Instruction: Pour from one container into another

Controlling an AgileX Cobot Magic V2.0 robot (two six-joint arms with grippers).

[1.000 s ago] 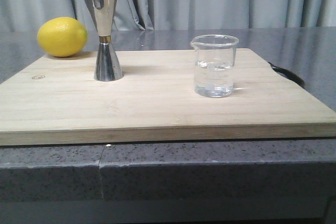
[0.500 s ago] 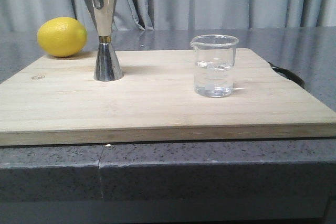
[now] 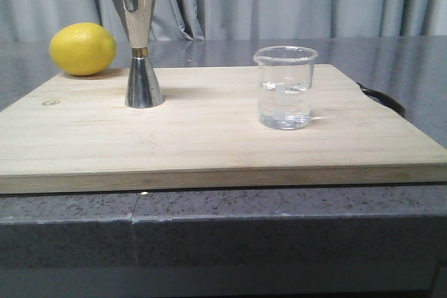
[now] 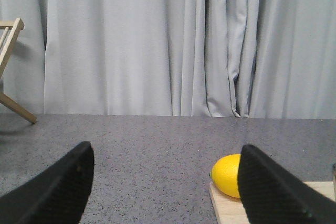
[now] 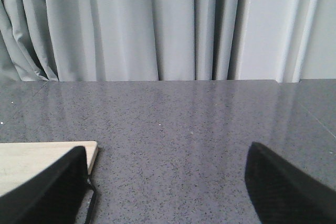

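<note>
Beaker (image 3: 285,88) first: that is the step I judge to be in hand, since nothing is held and neither of my arms shows in the front view. My right gripper (image 5: 167,192) has its fingers spread wide apart with only bare grey counter between them, and my left gripper (image 4: 164,187) is just as open and just as empty. The glass beaker stands upright on the wooden cutting board (image 3: 209,137), roughly half full of clear liquid; it lies off to the inner side of my right gripper, past the board corner (image 5: 47,156) that shows beside my inner finger, and is itself out of that wrist view. The steel jigger (image 3: 140,47) stands upright on the same board, well apart from the beaker and nearer my left gripper, with the lemon (image 4: 231,176) close behind it at the board's far corner; in my left wrist view the lemon sits just beside my inner finger.

To do this well I would bring the right gripper in level and low, fingers either side of the glass below the rim, and close gently, since smooth glass may slip or tip. The pouring lip appears to face the jigger, so gripping from the side away from it should keep the lip free. I would lift straight, keep the beaker upright while carrying, and tilt slowly over the jigger's upper cup, which is narrow and tall and could topple if nudged. My left gripper could steady the jigger's waist
</note>
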